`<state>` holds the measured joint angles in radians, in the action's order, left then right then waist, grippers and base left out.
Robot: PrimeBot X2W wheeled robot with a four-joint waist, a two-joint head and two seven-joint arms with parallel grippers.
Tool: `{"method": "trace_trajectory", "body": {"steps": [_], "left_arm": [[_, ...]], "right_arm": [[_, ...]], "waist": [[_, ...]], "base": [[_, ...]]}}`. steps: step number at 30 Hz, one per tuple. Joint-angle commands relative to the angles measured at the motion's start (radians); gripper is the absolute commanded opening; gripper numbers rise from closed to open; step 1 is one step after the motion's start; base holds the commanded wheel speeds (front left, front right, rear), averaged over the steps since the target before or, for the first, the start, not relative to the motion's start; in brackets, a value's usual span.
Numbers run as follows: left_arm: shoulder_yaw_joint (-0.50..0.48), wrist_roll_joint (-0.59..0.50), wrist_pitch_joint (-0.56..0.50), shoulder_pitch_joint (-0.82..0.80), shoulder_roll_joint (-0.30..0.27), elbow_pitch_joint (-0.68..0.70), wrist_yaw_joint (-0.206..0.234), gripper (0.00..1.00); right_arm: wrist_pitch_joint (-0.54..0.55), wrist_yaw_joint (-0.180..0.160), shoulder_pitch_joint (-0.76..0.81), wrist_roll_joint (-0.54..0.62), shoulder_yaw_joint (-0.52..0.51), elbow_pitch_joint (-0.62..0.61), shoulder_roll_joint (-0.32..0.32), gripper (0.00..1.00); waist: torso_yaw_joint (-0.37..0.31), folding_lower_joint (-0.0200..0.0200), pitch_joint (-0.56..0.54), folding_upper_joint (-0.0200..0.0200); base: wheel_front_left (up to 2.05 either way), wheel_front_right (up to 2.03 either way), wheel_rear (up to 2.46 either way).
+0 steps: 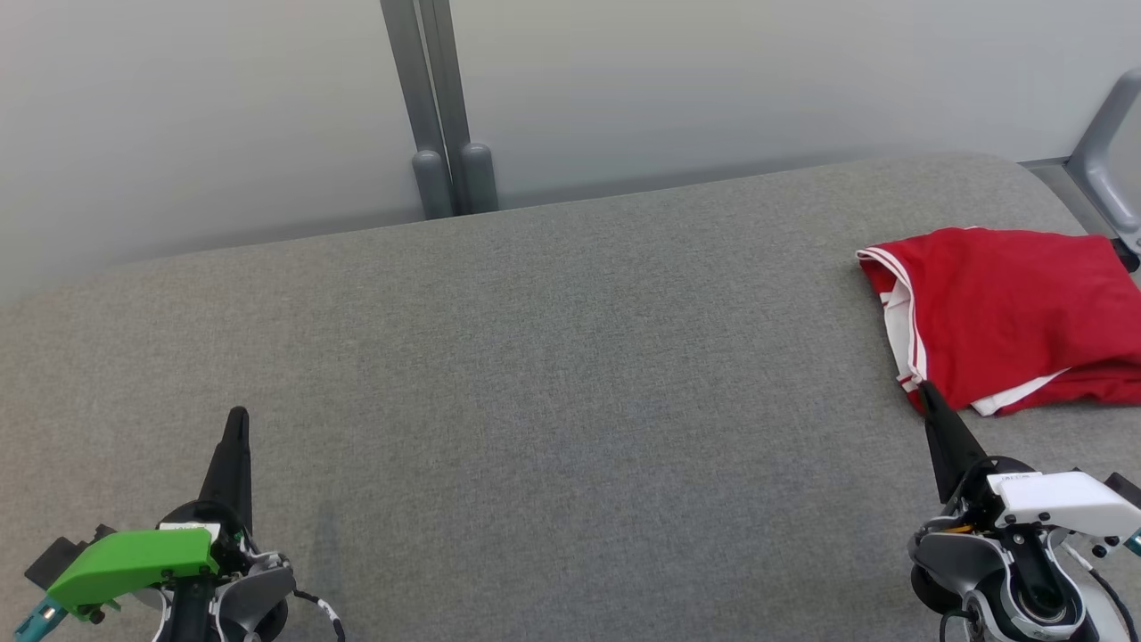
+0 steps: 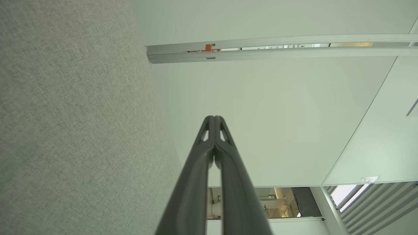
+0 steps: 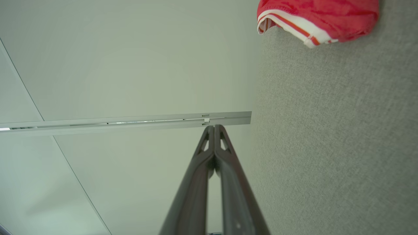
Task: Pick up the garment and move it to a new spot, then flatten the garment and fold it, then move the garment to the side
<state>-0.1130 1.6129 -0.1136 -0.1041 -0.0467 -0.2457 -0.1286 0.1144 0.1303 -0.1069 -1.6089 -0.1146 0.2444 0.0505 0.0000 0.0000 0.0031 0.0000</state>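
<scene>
red garment (image 1: 1007, 312) lies on grey fabric surface (image 1: 535, 357), post (image 1: 428, 89) behind.

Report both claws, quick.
Left claw: closed, holding nothing.
Right claw: closed, holding nothing; the red garment lies ungripped on the grey surface.

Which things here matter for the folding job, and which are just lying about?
For the job: red garment with white trim, grey fabric surface, left gripper, right gripper.
Just there: twin grey metal posts, curved grey frame far right.
</scene>
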Motion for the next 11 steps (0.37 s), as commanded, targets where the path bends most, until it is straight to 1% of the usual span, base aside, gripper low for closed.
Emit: {"method": "trace_trajectory", "body": {"steps": [1, 11], "left_arm": [[-0.003, 0.001, -0.004, -0.012, -0.007, 0.002, -0.004, 0.00], [-0.003, 0.001, -0.004, -0.012, -0.007, 0.002, -0.004, 0.00]], "right_arm": [[0.003, 0.001, -0.006, -0.007, -0.001, 0.001, -0.001, 0.00], [0.003, 0.001, -0.006, -0.007, -0.001, 0.001, -0.001, 0.00]], "waist": [[0.000, 0.0000, 0.000, 0.0000], [0.000, 0.0000, 0.000, 0.0000]], "base": [[0.00, 0.00, 0.00], [0.00, 0.00, 0.00]]}}
